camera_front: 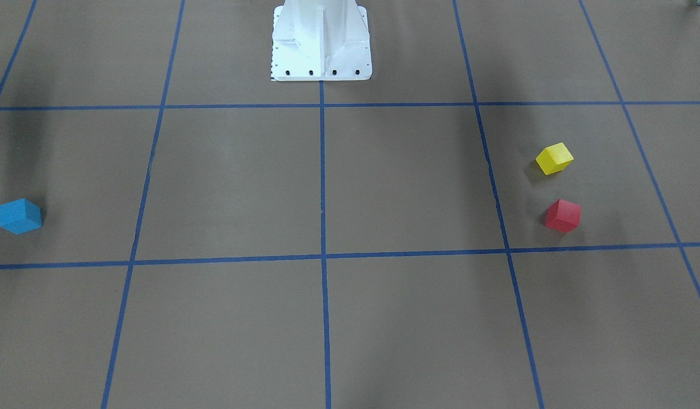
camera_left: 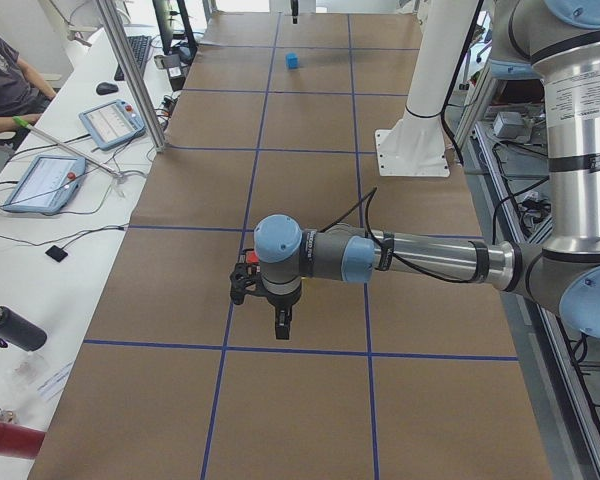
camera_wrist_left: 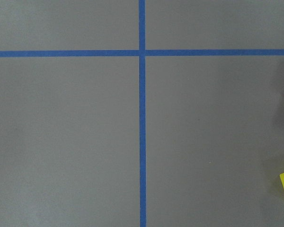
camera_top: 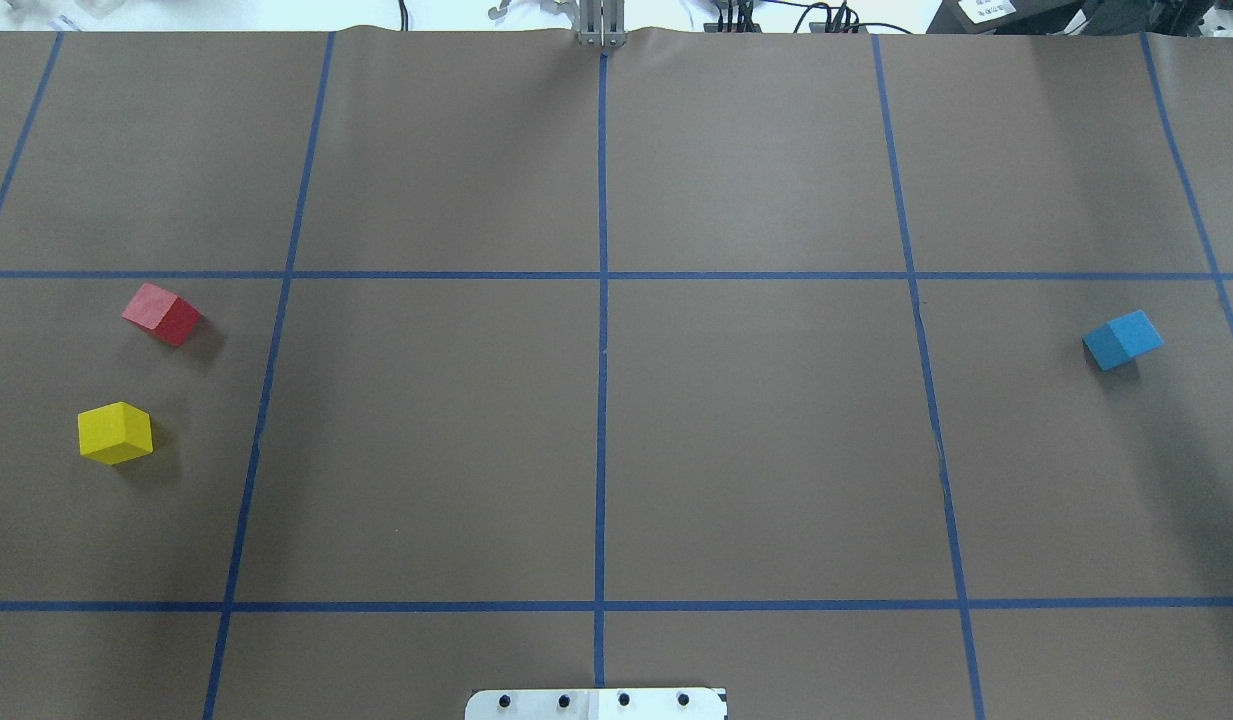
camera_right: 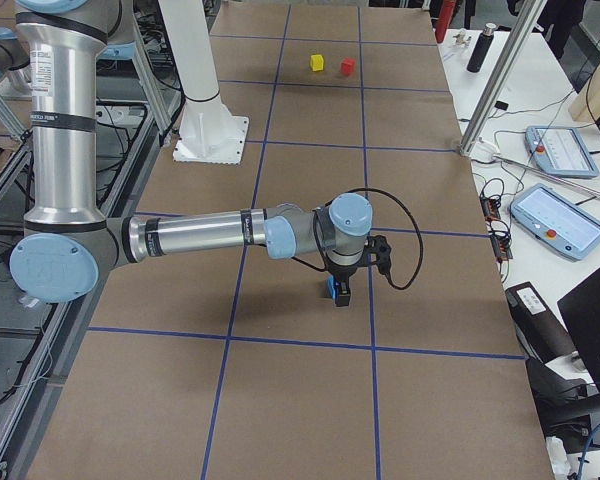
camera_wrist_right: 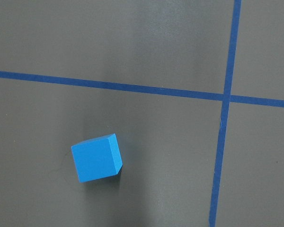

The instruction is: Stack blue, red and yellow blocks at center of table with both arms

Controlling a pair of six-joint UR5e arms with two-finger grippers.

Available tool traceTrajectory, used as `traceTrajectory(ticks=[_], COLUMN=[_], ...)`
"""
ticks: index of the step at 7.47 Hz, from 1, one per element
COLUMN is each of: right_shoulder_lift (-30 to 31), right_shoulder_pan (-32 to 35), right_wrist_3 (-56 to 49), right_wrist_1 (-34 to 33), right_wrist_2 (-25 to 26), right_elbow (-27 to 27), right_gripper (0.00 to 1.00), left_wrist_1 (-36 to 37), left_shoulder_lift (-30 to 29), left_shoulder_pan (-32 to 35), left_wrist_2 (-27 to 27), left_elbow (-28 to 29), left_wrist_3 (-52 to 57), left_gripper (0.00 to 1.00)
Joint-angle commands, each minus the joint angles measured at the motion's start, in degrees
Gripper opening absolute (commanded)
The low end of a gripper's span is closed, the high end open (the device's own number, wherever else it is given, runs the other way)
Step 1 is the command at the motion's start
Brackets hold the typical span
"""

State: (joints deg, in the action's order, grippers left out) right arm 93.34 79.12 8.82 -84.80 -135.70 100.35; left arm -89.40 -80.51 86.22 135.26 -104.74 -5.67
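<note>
Blue block (camera_top: 1123, 340) sits alone at the right side of the table (camera_top: 756, 450), in the middle row of squares marked by the blue tape lines (camera_top: 602, 400). Well apart from it, at the left side in the same row, we see the red block (camera_top: 162, 314) and the yellow block (camera_top: 115, 433) near each other but not touching, the red one farther from the robot's white base plate (camera_top: 596, 703). All three rest singly on the brown paper, turned at an angle to the grid. From the table's right end we see the right gripper (camera_right: 338, 292) pointing down high above the table, short of the blue block. From the left end, the left gripper (camera_left: 281, 322) points down high above the table, short of the red block. We cannot tell how either pair of jaws stands, but neither holds anything.
</note>
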Motion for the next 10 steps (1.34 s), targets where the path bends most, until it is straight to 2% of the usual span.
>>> traceTrajectory(ticks=[1, 2, 7, 8, 10], right_shoulder_lift=[0.53, 0.53, -2.19, -2.20, -3.59], right_shoulder_pan=[-6.13, -9.56, -15.91, -16.45, -16.62], right_wrist_3=[4.51, 4.97, 4.28, 4.19, 4.36], right_wrist_1=[2.53, 6.45, 8.59, 12.77, 19.65], right_wrist_2=[3.92, 6.13, 8.25, 10.52, 10.37], right_elbow=[0.02, -0.33, -2.53, -4.53, -10.68], right_gripper=[1.00, 1.00, 0.95, 0.90, 0.91], left_wrist_1=[0.01, 0.01, -0.08, 0.01, 0.01], left_shoulder_lift=[0.00, 0.00, 0.00, -0.09, 0.00], left_shoulder_pan=[0.00, 0.00, 0.00, -0.09, 0.00], left_wrist_2=[0.00, 0.00, 0.09, 0.96, 1.67], left_elbow=[-0.03, -0.20, -0.64, -0.64, -0.82], left_wrist_3=[-0.04, -0.04, -0.04, -0.13, -0.13], left_gripper=[1.00, 1.00, 1.00, 1.00, 1.00])
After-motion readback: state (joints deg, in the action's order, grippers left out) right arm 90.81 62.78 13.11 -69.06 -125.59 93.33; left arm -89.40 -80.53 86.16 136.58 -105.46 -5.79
